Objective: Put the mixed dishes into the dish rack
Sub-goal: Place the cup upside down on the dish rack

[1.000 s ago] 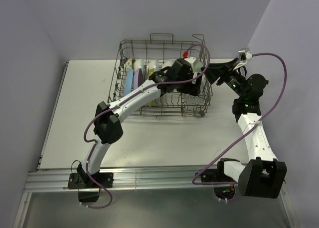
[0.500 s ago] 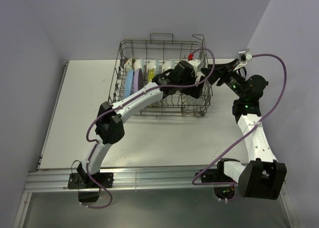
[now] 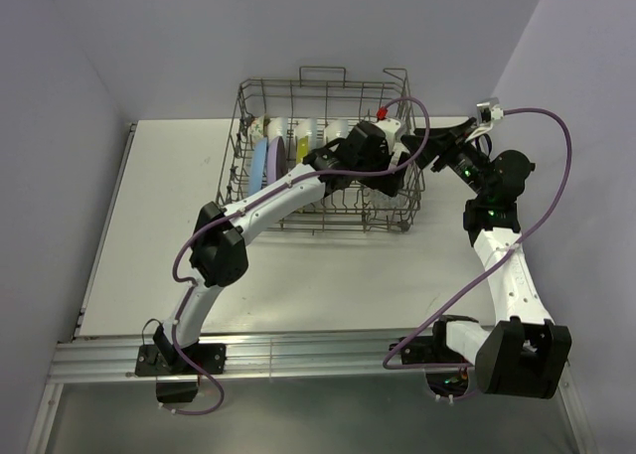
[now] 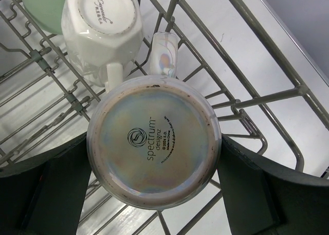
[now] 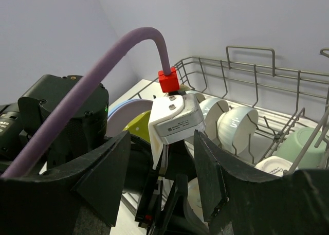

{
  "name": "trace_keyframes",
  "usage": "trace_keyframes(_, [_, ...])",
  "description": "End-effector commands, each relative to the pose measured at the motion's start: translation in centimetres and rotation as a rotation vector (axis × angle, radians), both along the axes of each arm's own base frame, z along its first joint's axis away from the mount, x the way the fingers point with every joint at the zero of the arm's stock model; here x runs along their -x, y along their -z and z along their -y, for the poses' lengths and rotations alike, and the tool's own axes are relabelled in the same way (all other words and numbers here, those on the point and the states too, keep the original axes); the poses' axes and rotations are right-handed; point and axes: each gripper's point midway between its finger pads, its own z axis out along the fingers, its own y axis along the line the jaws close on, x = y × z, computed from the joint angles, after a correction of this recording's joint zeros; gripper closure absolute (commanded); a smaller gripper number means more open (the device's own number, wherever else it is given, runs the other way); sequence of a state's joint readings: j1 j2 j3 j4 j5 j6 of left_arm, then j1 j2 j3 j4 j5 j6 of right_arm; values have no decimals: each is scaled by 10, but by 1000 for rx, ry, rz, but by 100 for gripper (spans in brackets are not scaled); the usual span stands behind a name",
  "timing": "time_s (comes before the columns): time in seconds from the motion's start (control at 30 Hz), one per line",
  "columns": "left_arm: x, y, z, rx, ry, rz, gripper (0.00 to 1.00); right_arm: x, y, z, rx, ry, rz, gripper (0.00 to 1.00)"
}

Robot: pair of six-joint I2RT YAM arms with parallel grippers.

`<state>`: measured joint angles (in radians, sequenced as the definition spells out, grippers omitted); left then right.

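Now | left claw (image 4: 157, 169) pinches base-up mug (image 4: 153, 142) inside dish rack (image 4: 268, 97) | right claw (image 5: 160, 169) spread

Soft even light, sharp, faint shadows

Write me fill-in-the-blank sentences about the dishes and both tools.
The upturned iridescent mug in the left tool reads ___ designz on its base. The cup beside the white mug is pale ___. The right tool, its jaws apart, holds ___.
Missing words: spectrum; green; nothing.
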<state>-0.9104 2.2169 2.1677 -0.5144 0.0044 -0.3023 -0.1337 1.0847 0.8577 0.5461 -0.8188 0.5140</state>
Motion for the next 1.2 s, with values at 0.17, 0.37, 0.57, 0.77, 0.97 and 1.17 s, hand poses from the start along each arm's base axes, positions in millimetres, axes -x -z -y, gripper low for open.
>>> trace_keyframes(0.17, [17, -21, 27, 112, 113, 48, 83, 9, -17, 2, -4, 14, 66, 40])
trace_keyframes(0.37, [20, -11, 23, 66, 137, 67, 78, 9, -17, 2, -4, 15, 67, 40])
trace_keyframes(0.57, [18, -3, 19, 14, 135, 103, 92, 10, -17, 2, -5, 10, 67, 40])
trace_keyframes(0.77, [24, -1, 20, -24, 130, 129, 98, 9, -20, 1, -5, 7, 69, 40])
trace_keyframes(0.97, [27, 4, 18, -64, 111, 155, 89, 10, -21, 2, -7, 11, 71, 40])
trace_keyframes(1.17, [33, 10, 19, -88, 135, 170, 76, 11, -21, 2, -10, 10, 71, 40])
